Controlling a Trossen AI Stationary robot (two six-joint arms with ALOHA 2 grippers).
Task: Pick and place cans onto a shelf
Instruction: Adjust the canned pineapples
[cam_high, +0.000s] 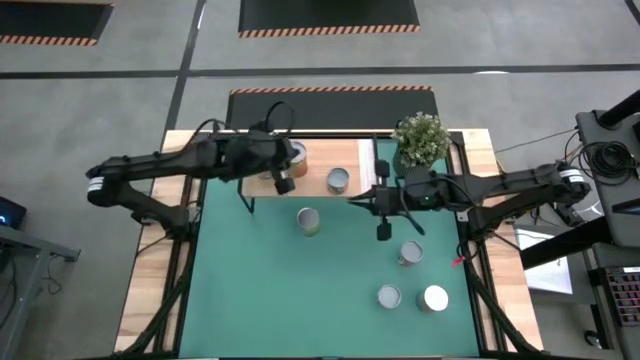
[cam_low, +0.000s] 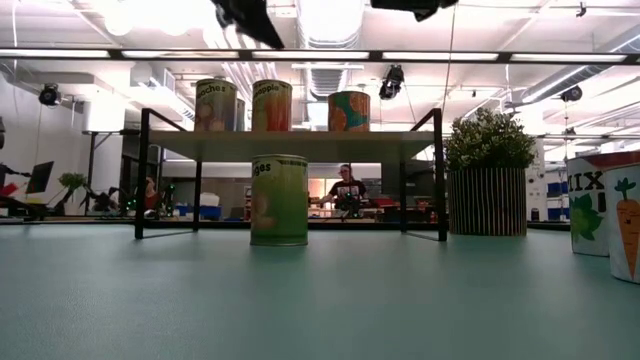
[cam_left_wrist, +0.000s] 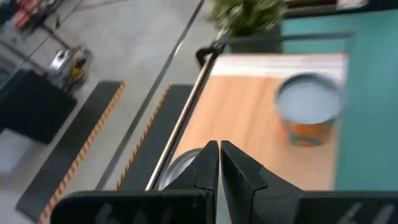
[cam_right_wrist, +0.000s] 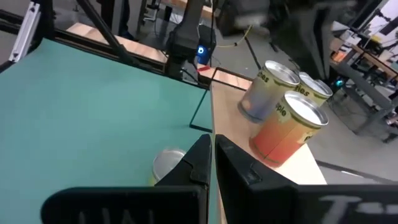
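Both claws are pinched closed and empty, left claw (cam_high: 284, 184) over the shelf (cam_high: 355, 160); the green can (cam_high: 308, 220) (rigid, likely slick) wants gripping across its sides.

Table: wood rim (cam_high: 150, 290), covered by a large green mat (cam_high: 290, 290).

Shelf (cam_high: 355, 160): light-wood board on thin black legs, at the mat's far edge. Four cans on it: three close together near its left end (cam_right_wrist: 268, 93), (cam_right_wrist: 287, 127), one orange-labelled (cam_left_wrist: 309, 106) toward its right.

On the mat: green-labelled can (cam_low: 279, 200) just before the shelf; three cans (cam_high: 410, 254), (cam_high: 389, 297), (cam_high: 435, 298) at the right; potted plant (cam_high: 421, 140) beside the shelf's right end.
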